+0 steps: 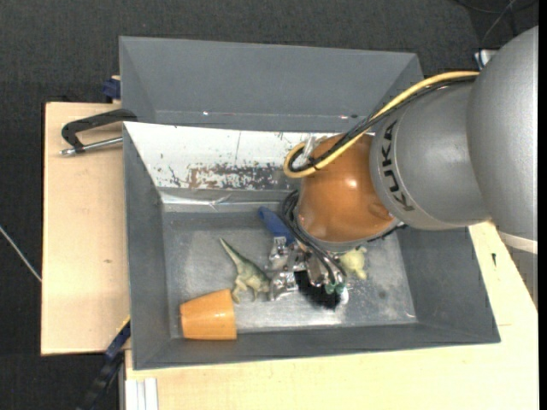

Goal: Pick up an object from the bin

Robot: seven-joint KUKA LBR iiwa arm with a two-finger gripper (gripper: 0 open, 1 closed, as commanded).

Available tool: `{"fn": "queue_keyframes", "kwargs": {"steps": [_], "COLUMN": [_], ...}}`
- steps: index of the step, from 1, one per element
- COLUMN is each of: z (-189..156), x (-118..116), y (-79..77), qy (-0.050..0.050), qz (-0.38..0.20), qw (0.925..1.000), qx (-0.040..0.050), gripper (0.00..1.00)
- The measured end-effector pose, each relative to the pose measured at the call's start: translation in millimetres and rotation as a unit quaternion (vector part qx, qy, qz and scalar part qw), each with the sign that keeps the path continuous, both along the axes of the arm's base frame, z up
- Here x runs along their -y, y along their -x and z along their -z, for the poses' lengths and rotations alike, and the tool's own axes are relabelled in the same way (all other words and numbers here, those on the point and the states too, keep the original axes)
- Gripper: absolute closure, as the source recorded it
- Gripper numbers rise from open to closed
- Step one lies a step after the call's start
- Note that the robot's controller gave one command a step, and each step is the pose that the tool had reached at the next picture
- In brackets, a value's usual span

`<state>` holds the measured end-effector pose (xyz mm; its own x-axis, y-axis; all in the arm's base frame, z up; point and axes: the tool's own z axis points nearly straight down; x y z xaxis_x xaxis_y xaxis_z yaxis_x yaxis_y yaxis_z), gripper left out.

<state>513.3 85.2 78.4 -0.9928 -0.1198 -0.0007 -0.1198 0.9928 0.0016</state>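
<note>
My gripper [288,270] is low in the middle of the bin, under the arm's orange cover, with its metal parts close to the floor. Just left of it lies a pale green toy dinosaur [245,273], its long tail pointing up and left; it seems to touch the gripper's left side. A black thing with a green spot [326,294] lies directly right of and below the gripper. A blue thing [273,222] peeks out behind the gripper, partly hidden by the cover.
An orange cup [208,316] lies on its side at the front left of the bin. A pale yellow thing [355,263] sits to the right, half under the cover. The arm fills the bin's right rear.
</note>
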Motion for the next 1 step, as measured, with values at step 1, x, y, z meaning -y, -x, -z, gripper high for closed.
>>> {"fn": "queue_keyframes", "kwargs": {"steps": [1], "z": [-128.3], "x": [5.1], "y": [-5.7], "qy": [0.000], "qz": [-0.012], "qw": [0.9999], "qx": [0.0065], "gripper": [1.00]}}
